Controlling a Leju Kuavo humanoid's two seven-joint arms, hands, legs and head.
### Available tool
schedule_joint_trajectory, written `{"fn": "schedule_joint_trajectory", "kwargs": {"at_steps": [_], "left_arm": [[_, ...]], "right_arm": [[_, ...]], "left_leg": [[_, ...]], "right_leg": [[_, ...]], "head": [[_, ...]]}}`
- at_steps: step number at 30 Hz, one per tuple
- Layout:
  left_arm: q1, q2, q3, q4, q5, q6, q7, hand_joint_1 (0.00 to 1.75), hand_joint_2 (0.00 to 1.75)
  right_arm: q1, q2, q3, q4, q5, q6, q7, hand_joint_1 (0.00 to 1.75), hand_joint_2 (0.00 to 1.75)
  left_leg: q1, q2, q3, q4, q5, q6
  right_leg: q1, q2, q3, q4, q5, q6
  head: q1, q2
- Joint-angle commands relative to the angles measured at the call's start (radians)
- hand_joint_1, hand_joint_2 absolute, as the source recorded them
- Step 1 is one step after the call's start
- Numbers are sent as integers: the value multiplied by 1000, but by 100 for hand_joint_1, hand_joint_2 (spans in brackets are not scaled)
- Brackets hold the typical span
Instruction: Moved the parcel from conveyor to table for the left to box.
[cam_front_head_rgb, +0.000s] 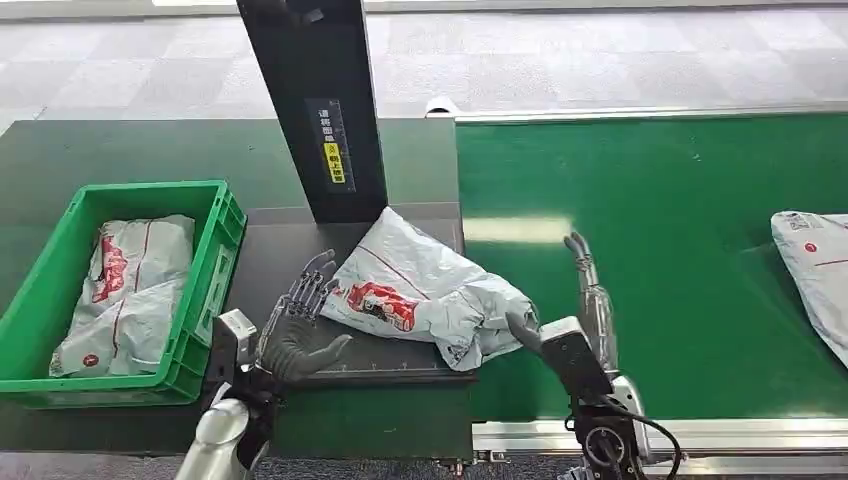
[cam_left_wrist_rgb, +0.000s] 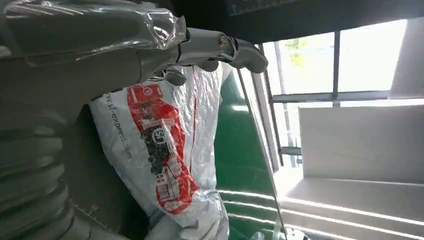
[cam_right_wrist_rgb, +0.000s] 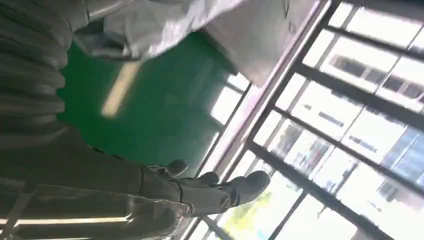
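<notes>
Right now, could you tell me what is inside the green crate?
The green crate holds white parcels with red print, apparently two. They cover its floor, so anything beneath is hidden.

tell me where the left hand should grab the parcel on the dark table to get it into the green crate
Best guess: the near-left edge of the parcel, beside its red print, coming in from the crate side. The bag lies flat and crumpled there, loose enough to pinch, and the left hand is open right beside that edge. The bunched right end lies toward the right hand.
</notes>
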Motion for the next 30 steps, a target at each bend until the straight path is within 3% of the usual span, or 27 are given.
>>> {"fn": "schedule_joint_trajectory", "kwargs": {"at_steps": [1, 6, 9, 11, 16, 21, 25, 30], "left_arm": [[-72, -19, -88, 19, -94, 48, 10, 0, 175], [-185, -34, -160, 83, -212, 158, 49, 0, 175], [-226, -30, -253, 126, -522, 456, 109, 0, 175], [-247, -32, -297, 151, -627, 496, 160, 0, 175], [-252, -35, -303, 165, -641, 502, 166, 0, 175], [-344, -62, -393, 373, -891, 458, 339, 0, 175], [-349, -66, -399, 402, -911, 456, 348, 0, 175], [-362, -109, -387, 552, -895, 293, 300, 0, 175]], "right_arm": [[-5, 57, -171, 54, -27, -51, 53, 0, 175], [-20, 65, -151, 76, 26, -37, 112, 0, 175], [-6, 67, -133, 69, 53, -6, 136, 0, 175], [-11, 67, -120, 80, 58, 30, 151, 0, 175], [-19, 70, -122, 90, 57, 37, 153, 0, 175], [-26, 69, -95, 108, 26, 146, 132, 0, 175], [-25, 69, -92, 106, 26, 149, 130, 0, 175], [-44, 77, -90, 125, 27, 160, 128, 0, 175]], "left_leg": [[0, -3, 0, 0, 1, 1], [0, -4, -1, 1, 1, 1], [0, -3, 0, 0, 1, 1], [0, -4, 1, -1, 1, 1], [0, -2, 2, -1, 0, 1], [0, -2, 1, -1, 1, 1], [0, -1, 1, -1, 0, 1], [-1, -1, 2, -1, 0, 1]], "right_leg": [[0, -3, 1, -1, 0, 0], [0, -4, 0, 0, 0, -1], [0, -3, 2, -1, 0, -1], [0, -4, 2, -1, 0, -1], [0, -1, 2, -1, 0, 0], [0, -3, 2, -1, 0, -1], [0, 0, 2, -1, 1, -1], [0, -1, 3, -2, 0, -1]], "head": [[0, 0], [0, 0], [0, 0], [0, 0], [0, 0], [0, 0], [0, 0], [0, 0]]}}
